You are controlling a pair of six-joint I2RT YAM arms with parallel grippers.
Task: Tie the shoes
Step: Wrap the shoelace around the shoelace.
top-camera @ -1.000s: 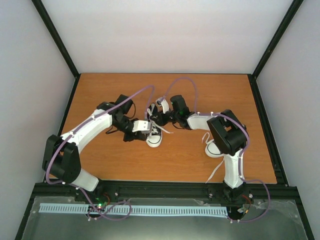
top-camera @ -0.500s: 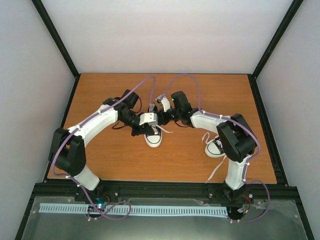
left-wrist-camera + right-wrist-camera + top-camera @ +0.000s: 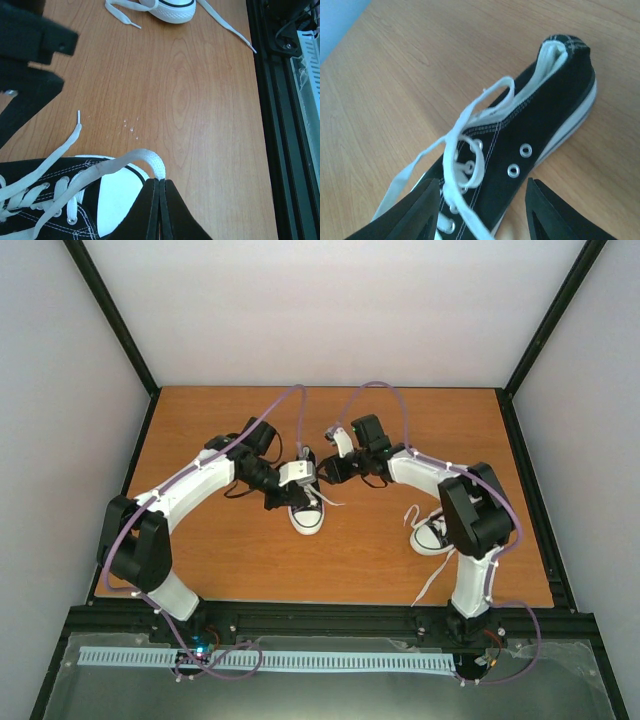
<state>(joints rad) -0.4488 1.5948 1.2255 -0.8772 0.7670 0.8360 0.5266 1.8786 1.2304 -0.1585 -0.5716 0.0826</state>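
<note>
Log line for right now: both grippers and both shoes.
left gripper: shut on lace | right gripper: open, aimed at centre shoe, empty | second shoe: laces loose

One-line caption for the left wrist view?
Left hand shut on a white lace by the near sneaker; other sneaker lies beyond.

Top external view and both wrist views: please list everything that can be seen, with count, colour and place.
middle shoe: one, black with white toe cap, centre of the top view.
other shoe: one, same colours, well to its right.
lace loop: one, white, rising from the middle shoe, pinched in the left gripper.
loose lace: one, white, trailing from the other shoe toward the near edge.
table: one, orange-brown wood, under everything.
frame rail: one, black, along the near edge.
left gripper: one, black, shut on the lace loop.
right gripper: one, black, open, over the middle shoe.
</note>
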